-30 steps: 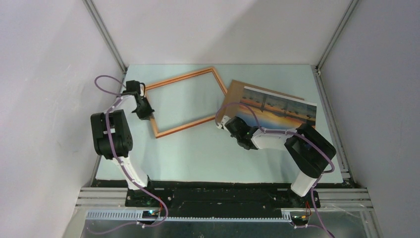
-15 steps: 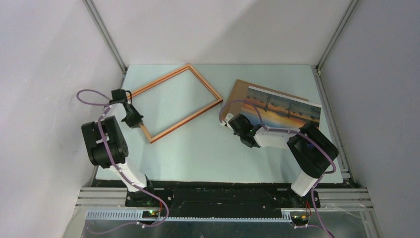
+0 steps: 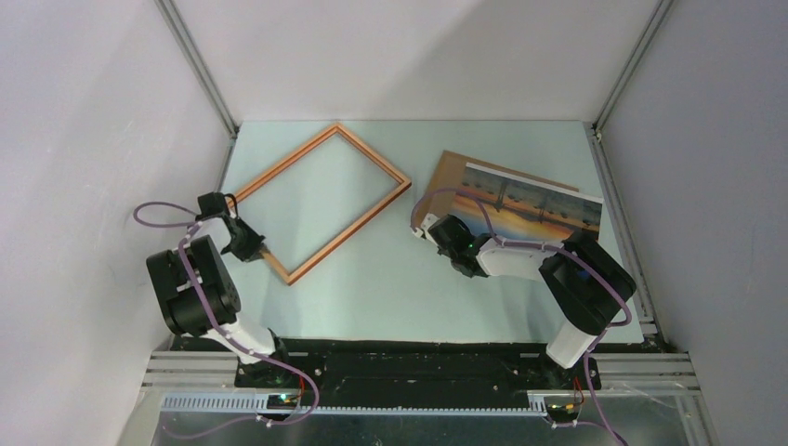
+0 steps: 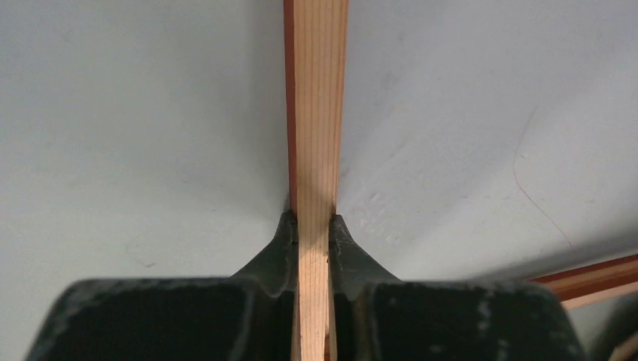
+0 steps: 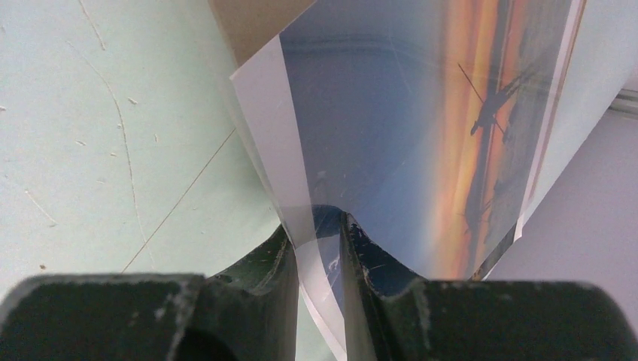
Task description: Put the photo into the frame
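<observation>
Photo [image 3: 539, 209] at three o'clock sits pinched by what looks like its edge in my right claw [image 5: 320, 241], frame [image 4: 316, 113] at ten clamped in my left claw [image 4: 312, 226], so lift slow, keep it flat, no creasing.

Overhead camera looks down; close wrist cameras share its table [image 3: 400, 288]

Brown backing board [image 3: 450, 173] on pale-green table [image 3: 390, 279], far right; grey walls [image 3: 418, 56] round it.
</observation>
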Robot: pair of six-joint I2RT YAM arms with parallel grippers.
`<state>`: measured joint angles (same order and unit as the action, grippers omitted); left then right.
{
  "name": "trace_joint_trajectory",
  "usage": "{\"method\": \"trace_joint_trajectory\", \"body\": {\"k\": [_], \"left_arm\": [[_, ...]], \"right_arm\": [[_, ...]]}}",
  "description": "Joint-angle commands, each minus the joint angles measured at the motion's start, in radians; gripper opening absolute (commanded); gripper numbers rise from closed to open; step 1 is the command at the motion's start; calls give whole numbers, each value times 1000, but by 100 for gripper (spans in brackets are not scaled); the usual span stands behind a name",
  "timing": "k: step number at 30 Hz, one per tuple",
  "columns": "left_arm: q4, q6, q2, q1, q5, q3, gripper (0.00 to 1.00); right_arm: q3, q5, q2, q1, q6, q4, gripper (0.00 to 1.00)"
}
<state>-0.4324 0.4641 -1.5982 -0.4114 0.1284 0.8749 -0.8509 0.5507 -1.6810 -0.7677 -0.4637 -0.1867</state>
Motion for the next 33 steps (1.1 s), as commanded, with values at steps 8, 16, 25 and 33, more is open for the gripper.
{"method": "trace_joint_trajectory", "body": {"k": [8, 16, 25, 33], "left_arm": [[-13, -159, 19, -5, 299, -39, 57], [-107, -295, 45, 32, 402, -37, 75], [-239, -418, 43, 151, 523, -11, 84], [-273, -494, 103, 242, 576, 23, 87]], "right_arm": [[0, -89, 43, -13, 63, 7, 22], [1, -108, 50, -13, 65, 3, 23], [0, -147, 86, -11, 74, -10, 26], [0, -259, 121, 13, 90, -61, 39]]}}
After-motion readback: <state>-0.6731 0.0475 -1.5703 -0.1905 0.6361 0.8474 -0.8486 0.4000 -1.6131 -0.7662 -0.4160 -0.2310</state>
